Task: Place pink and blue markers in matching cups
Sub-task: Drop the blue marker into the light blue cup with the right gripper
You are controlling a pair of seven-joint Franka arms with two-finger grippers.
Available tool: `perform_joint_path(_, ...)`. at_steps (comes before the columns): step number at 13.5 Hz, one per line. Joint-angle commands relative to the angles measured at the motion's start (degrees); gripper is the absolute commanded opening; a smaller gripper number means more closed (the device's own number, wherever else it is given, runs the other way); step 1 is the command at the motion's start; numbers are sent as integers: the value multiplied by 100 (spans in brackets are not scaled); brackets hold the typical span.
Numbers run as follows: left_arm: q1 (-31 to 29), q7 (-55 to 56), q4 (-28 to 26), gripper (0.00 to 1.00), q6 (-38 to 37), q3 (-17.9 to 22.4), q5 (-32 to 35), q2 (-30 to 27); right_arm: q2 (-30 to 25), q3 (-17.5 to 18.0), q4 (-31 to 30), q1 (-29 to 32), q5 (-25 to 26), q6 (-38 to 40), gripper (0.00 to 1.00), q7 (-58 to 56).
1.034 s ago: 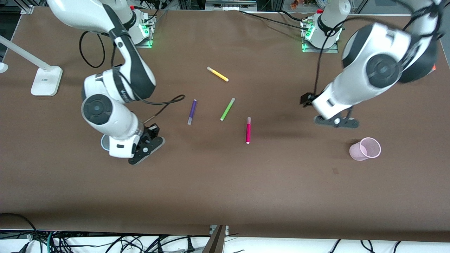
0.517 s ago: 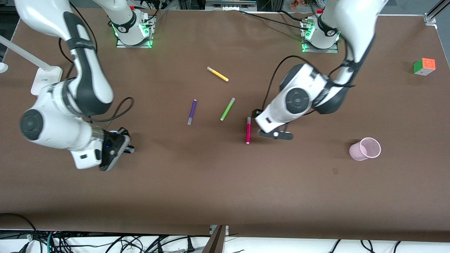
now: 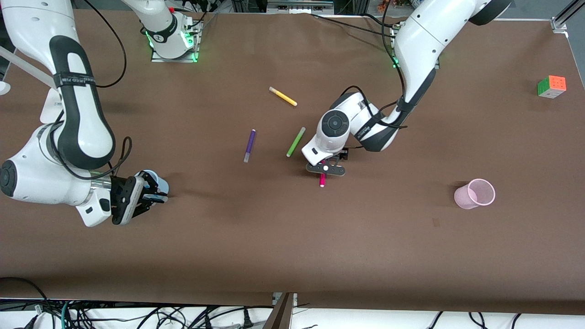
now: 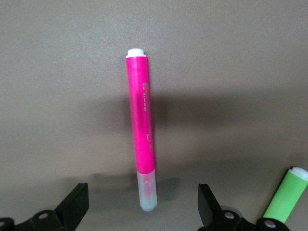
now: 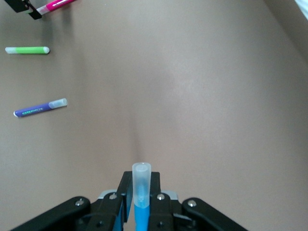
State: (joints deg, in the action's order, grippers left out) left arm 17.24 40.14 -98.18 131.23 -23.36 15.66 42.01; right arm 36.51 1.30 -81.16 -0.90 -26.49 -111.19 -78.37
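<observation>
I'm looking at two glossy white Franka arms with rounded shells and black bands at the joints. The right arm (image 3: 68, 114) is showing a long black panel down its link with small white lettering on a band, and a round dark grey cap on the elbow. The left arm (image 3: 411, 50) is wearing the same dark disc on its wrist joint. Black cables are looping loosely off both arms. Green lights are glowing at both bases. The fingers (image 4: 72, 207) are matte black, with small silver screws showing.
</observation>
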Motion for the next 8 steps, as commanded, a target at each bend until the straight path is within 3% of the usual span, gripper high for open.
perform_joint_path(1,60,126,9,95,69,60,139,44,-144,72,-285,187,-181,132,19,-363)
perform_joint_path(4,60,126,18,58,78,60,227,79,-144,72,-339,371,-190,386,19,-591)
perform_joint_path(6,60,126,44,52,78,60,227,140,-214,55,-408,424,-251,527,19,-566)
perform_joint_path(7,69,126,44,51,113,60,227,149,-240,46,-435,433,-252,528,37,-487)
perform_joint_path(8,61,117,44,39,139,60,227,158,-249,3,-401,442,-252,536,99,-434)
